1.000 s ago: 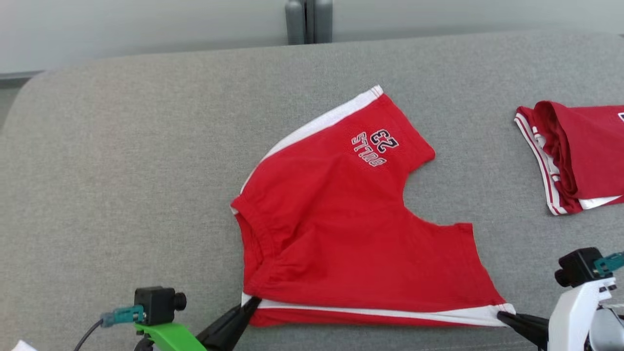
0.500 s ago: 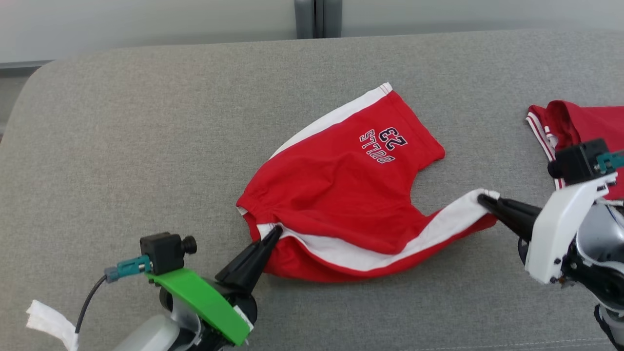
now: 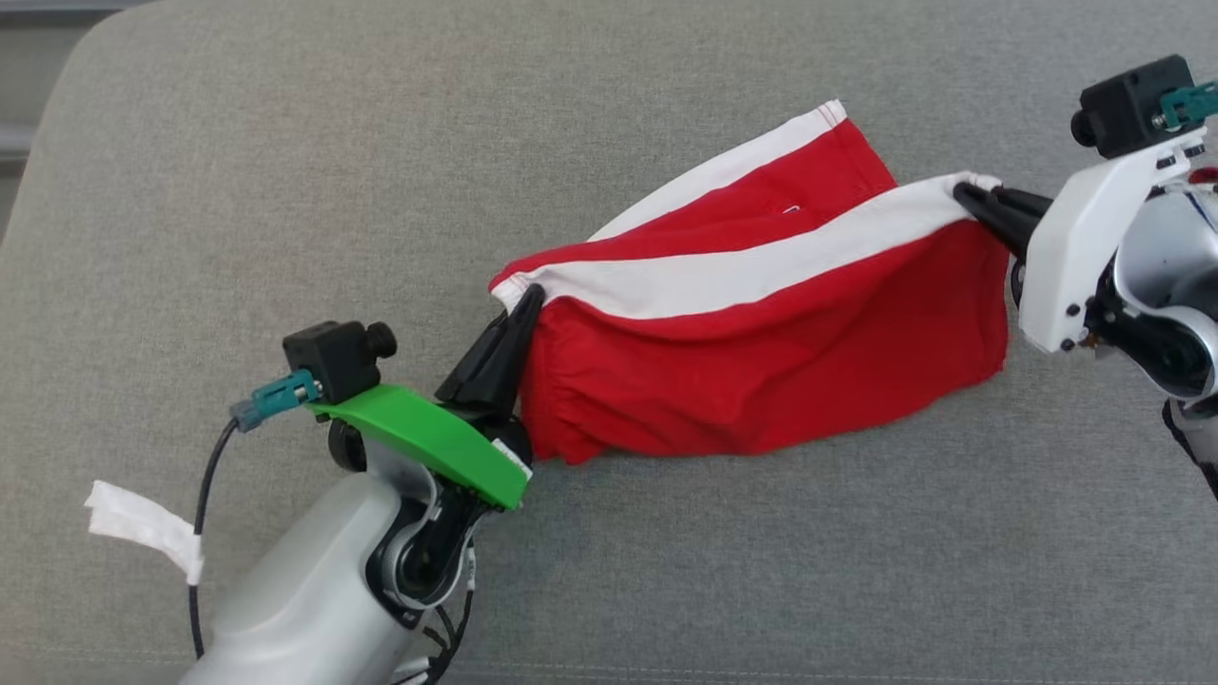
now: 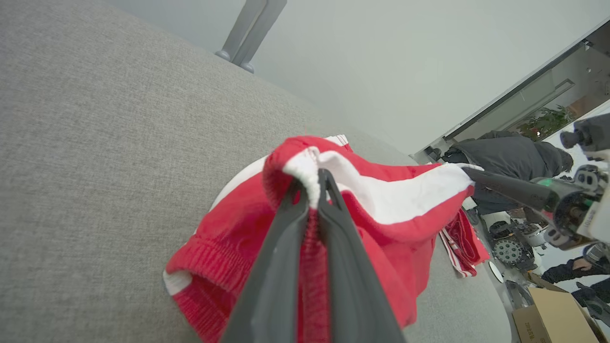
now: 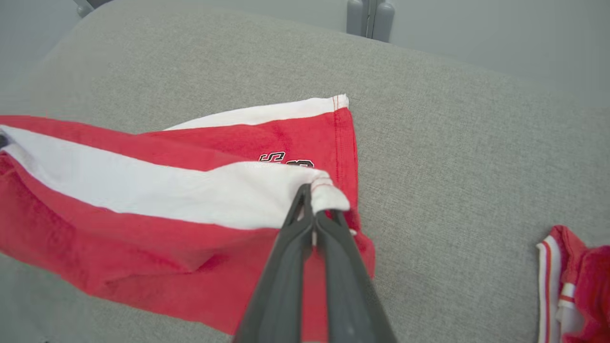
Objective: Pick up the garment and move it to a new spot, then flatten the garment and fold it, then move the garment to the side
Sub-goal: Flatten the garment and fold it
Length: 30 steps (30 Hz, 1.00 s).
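Left tool (image 3: 529, 297) is seen clamped shut on the red garment (image 3: 761, 381), at the waistband end of its white side stripe (image 3: 742, 271). In the left wrist view the white-and-red edge is pinched between the two dark fingers (image 4: 281, 267). Right tool (image 3: 963, 190) is likewise closed on the other end of the same stripe, at the leg hem, farther back and well to the right of the left one. The stripe is stretched between the two tools and held off the grey fabric-covered bench (image 3: 285, 190), while the red cloth below it hangs down, its lower edge resting on the bench near the middle.

Beyond the raised edge the garment's other leg is laid flat on the bench, and a far white stripe (image 3: 723, 171) runs along it to a far corner. Part of some dark printed lettering (image 5: 286, 159) can be made out on that leg in the right wrist view, just past the right tool's tips. The gathered elastic waistband (image 4: 205, 257) is seen low at the left end, touching the bench.

A second red-and-white garment (image 5: 572, 286) is folded on the bench to the right — apart from the held one. A green bracket (image 3: 428, 438) with a small black camera (image 3: 338, 357) is carried on the left wrist.
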### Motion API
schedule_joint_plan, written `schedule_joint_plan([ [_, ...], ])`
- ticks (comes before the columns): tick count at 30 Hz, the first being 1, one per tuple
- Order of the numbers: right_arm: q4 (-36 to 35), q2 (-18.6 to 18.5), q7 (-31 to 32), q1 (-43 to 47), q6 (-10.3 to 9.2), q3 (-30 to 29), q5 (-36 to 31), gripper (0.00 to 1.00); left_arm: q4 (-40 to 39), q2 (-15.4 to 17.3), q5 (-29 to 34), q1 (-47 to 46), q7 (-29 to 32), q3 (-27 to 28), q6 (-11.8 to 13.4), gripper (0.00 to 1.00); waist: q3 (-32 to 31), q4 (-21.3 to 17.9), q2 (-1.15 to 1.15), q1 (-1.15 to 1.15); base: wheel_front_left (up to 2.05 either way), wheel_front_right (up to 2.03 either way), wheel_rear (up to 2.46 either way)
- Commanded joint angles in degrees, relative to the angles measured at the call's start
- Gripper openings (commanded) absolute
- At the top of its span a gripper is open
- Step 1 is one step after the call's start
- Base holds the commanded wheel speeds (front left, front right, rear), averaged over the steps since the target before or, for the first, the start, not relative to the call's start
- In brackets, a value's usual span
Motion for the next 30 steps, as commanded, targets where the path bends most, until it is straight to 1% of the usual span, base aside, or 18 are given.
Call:
schedule_joint_plan([
  [1,1.6,-0.8,-1.4,-2.8,0.01,1.5,-0.6,0.0,0.9,-0.9,0.6,-1.7,-0.4,-0.2,0.0,0.0,3.2,2.1,0.0,0.0,0.0,0.0,0.0],
  [6,7.9,-2.4,-4.7,-10.4,0.01,6.6,-2.3,0.0,3.3,-3.7,1.0,-3.8,-1.2,0.5,-0.3,0.0,6.0,3.3,0.0,0.0,0.0,0.0,0.0],
  [10,12.5,-2.8,-8.2,-15.4,0.01,9.6,-2.9,0.0,5.5,-5.8,2.2,-5.2,-2.1,2.3,0.5,0.0,7.8,4.3,0.0,0.0,0.0,0.0,0.0],
  [12,14.4,-3.1,-9.9,-17.4,0.01,11.1,-3.1,0.0,6.2,-6.9,2.7,-5.8,-2.2,2.8,0.4,0.0,8.5,4.9,0.0,0.0,0.0,0.0,0.0],
  [18,19.1,-3.7,-13.5,-22.1,0.01,16.7,-3.4,0.0,8.8,-8.4,5.6,-7.1,-2.7,4.0,0.5,0.0,9.8,5.9,0.0,0.0,0.0,0.0,0.0],
  [19,20.0,-3.6,-14.2,-22.7,0.01,17.6,-2.9,0.0,9.1,-8.7,6.3,-7.3,-2.7,4.1,0.2,0.02,10.0,6.0,0.0,0.0,0.0,0.0,0.0],
  [20,20.6,-3.6,-14.8,-23.2,0.01,18.4,-2.7,0.0,9.4,-8.8,6.7,-7.5,-2.7,4.3,0.2,0.14,10.0,6.1,0.0,0.0,0.0,0.0,0.0],
  [21,21.3,-3.6,-15.6,-23.9,0.01,19.5,-2.6,0.0,9.7,-9.1,6.9,-7.6,-2.7,4.4,0.0,0.2,10.1,6.1,0.0,0.0,0.0,0.0,0.0],
  [22,22.1,-3.5,-16.1,-24.4,0.01,20.2,-2.3,0.0,9.9,-9.4,7.2,-7.6,-2.6,4.4,-0.2,0.2,10.1,6.2,0.0,0.0,0.0,0.0,0.0],
  [23,22.9,-3.3,-16.7,-24.9,0.01,20.9,-2.2,0.44,10.1,-9.5,7.5,-7.8,-2.7,4.4,-0.3,0.27,10.1,6.2,0.0,0.0,0.0,0.0,0.0],
  [24,23.5,-3.1,-17.4,-25.3,0.01,21.4,-1.7,1.0,10.3,-9.7,7.7,-8.0,-2.7,4.5,-0.5,0.33,10.1,6.3,0.0,0.0,0.0,0.0,0.0],
  [25,24.2,-2.9,-18.1,-25.6,0.01,21.9,-1.0,1.0,10.4,-9.9,8.3,-8.2,-2.7,4.7,-0.7,1.0,10.0,6.3,0.0,0.0,0.0,0.0,0.0],
  [30,26.5,-2.9,-21.4,-26.8,0.01,24.4,0.9,1.0,10.4,-11.0,10.9,-6.7,-2.7,7.8,-1.1,1.0,8.6,6.2,0.0,0.0,0.0,0.0,0.0],
])
